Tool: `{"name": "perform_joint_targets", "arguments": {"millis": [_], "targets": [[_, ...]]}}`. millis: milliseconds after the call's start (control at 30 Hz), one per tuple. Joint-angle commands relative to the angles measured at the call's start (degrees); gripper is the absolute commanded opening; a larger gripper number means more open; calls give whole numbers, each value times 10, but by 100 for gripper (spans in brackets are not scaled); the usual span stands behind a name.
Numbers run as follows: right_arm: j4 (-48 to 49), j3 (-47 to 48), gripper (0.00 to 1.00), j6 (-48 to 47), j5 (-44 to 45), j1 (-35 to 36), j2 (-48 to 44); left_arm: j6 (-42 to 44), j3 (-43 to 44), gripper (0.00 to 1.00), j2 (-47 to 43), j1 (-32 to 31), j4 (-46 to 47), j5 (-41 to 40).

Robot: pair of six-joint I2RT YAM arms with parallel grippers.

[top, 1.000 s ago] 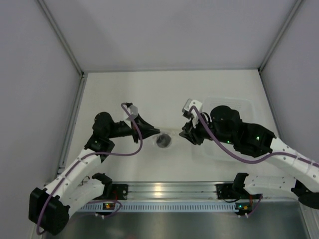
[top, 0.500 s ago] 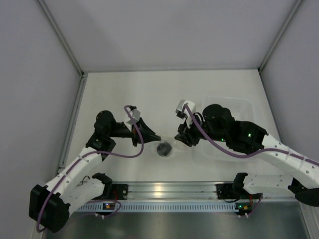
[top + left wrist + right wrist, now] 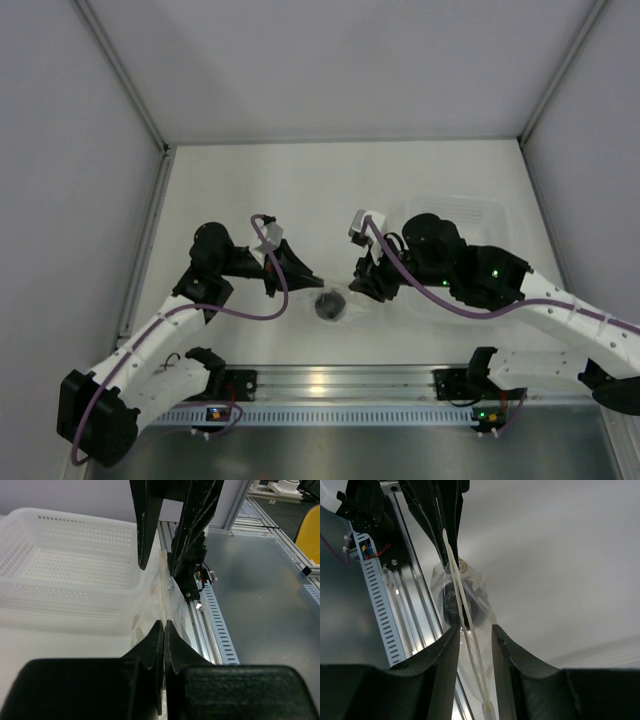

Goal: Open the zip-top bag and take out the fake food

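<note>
While your left gripper [image 3: 164, 626] has its fingers pressed flat together on one edge of the zip-top bag [image 3: 479, 587], your right gripper [image 3: 475, 630] meets it from the opposite side with its fingers [image 3: 440, 655] standing a little apart. From the right wrist you can see the bag's pale zip strip running down through that gap. It lies close against one finger and is not squeezed from both sides, so count the right jaws as spread around the strip, not clamped on it. From above, the two tools face each other tip to tip near the middle of the table [image 3: 300, 190], and the clear film stretches between them. The fake food [image 3: 327, 305], a dark round ball, is inside the bag. It sits between the two sets of tips but offset from the line joining them, on the side towards the arm bases. The right wrist view shows it just beyond the finger ends, touching the film beside the zip strip. You cannot tell from these views whether the bag's bottom rests on the table or hangs free. The white perforated tub [image 3: 65, 565] lies on the right side, partly under your right arm and apart from the bag.
</note>
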Motion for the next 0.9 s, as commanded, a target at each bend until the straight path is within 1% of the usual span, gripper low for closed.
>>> {"name": "perform_joint_targets", "arguments": {"millis": [0,133,367,533,867], "targets": [[24,-10,33,-2,-16,-2,-12,12,29,0,-4,-3,37,21],[26,-15,33,-3,-18,-1,-13,15,29,0,-6,-5,36,22],[30,2,32,1,6,-1,-37,16,27,0,1,-6,37,25],[33,-3,33,1,26,-2,-38,16,28,0,1,-9,37,25],[39,-3,33,2,19,-1,-34,15,24,0,-10,-11,37,21]]}}
